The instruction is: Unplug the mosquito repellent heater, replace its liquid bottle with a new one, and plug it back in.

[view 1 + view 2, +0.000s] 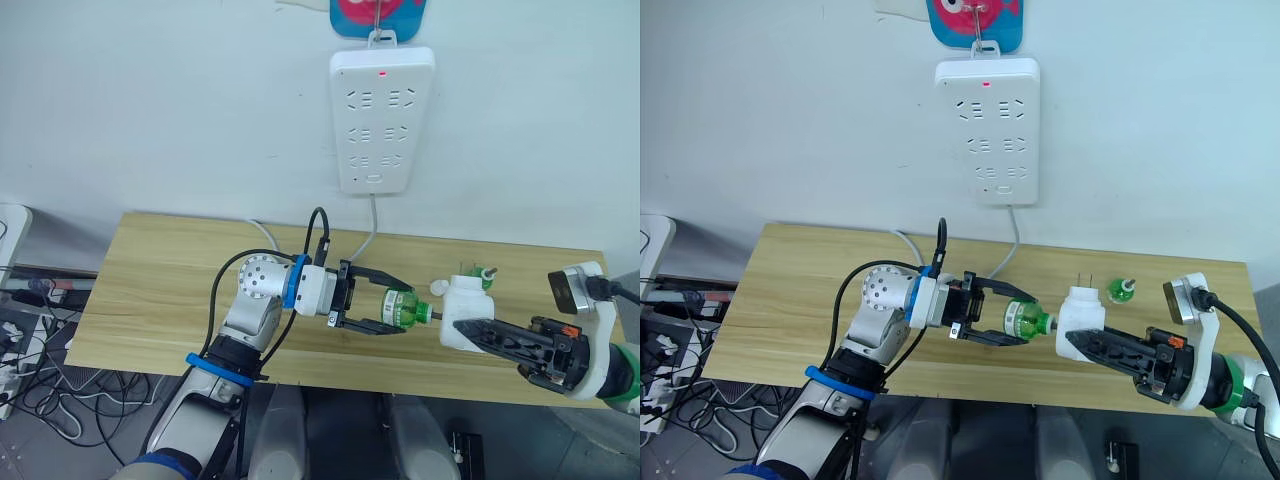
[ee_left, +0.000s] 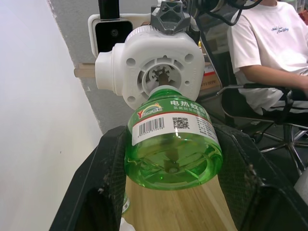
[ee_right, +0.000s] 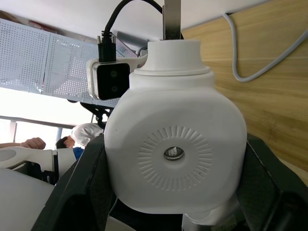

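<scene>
- A green liquid bottle point(image 1: 398, 307) is held between the two black fingers of the left gripper point(image 1: 372, 300), above the wooden table point(image 1: 160, 290), with its neck turned toward the robot's right.
- The mosquito repellent heater point(image 1: 463, 312), unplugged and lifted clear of the table, is clamped by the right gripper point(image 1: 480, 331), its bottle socket turned back toward the bottle.
- Bottle and heater are seen lying along one near-horizontal line; in the head views the wick tip appears to be at the socket mouth, and in the left wrist view the neck point(image 2: 166, 91) is centred on the round opening point(image 2: 159, 77). Whether the threads are already engaged cannot be told.
- The coming move is judged to turn on that shared axis: the heater to be pushed and twisted along it while the bottle is kept steady.
- A second green bottle point(image 1: 485, 278) is seen on the table just behind the heater.
- A white power strip point(image 1: 381, 120) with a red light hangs on the wall above, its cable point(image 1: 366, 240) trailing down to the tabletop.
- A seated person point(image 2: 274, 53) in a white shirt is visible in the left wrist view.
</scene>
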{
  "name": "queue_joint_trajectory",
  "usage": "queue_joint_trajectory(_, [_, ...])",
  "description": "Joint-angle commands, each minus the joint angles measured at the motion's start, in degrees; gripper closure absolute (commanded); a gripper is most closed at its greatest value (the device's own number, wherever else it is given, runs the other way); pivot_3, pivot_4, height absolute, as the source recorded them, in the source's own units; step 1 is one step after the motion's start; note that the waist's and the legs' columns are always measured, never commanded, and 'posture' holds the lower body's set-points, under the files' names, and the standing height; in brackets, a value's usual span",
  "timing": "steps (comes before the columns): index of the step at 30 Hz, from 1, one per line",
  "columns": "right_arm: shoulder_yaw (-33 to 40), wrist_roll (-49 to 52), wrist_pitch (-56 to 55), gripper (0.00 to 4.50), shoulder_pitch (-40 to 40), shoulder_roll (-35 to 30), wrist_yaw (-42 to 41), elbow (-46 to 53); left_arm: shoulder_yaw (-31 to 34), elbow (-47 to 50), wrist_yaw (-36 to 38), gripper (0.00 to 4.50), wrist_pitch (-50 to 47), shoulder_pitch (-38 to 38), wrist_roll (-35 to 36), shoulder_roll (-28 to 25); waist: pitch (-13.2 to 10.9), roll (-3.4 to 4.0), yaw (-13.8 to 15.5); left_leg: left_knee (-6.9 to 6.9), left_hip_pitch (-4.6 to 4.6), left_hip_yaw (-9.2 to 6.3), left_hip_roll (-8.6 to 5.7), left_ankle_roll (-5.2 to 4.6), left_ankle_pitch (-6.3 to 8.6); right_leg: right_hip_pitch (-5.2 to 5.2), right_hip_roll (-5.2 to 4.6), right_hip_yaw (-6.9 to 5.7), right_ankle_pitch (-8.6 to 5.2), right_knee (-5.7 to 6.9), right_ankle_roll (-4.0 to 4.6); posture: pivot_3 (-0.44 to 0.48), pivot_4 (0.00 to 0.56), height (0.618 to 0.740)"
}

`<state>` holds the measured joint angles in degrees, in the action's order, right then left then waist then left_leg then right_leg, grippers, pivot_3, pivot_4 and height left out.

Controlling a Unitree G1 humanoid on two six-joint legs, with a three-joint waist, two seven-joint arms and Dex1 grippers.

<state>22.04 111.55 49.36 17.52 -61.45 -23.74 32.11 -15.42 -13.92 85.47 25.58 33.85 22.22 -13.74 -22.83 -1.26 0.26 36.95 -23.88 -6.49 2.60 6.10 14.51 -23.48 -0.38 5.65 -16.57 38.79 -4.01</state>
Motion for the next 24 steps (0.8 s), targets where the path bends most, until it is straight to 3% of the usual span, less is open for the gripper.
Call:
queue_joint_trajectory(1, [1.1, 1.5, 0.3, 1.52, 0.7, -0.1, -0.2, 1.6, -0.2, 1.3, -0.6, 2.24, 0.6, 0.4, 0.7, 1.2, 0.0, 0.0, 0.0, 0.0, 0.0, 0.0, 0.0, 0.0, 0.0, 0.0, 0.0, 0.0, 0.0, 0.0, 0.0, 0.089, 0.411, 0.74])
queue_joint_trajectory(24, [-4.3, 1.5, -2.3, 1.52, -6.0, 4.1, 7.7, 3.4, -1.9, 2.5, -1.4, 2.24, 0.8, -0.4, -1.4, 1.6, 0.0, 0.0, -0.1, 0.01, 0.0, -0.01, 0.0, -0.01, 0.0, 0.0, 0.0, -0.01, 0.0, 0.03, 0.0, 0.087, 0.416, 0.74])
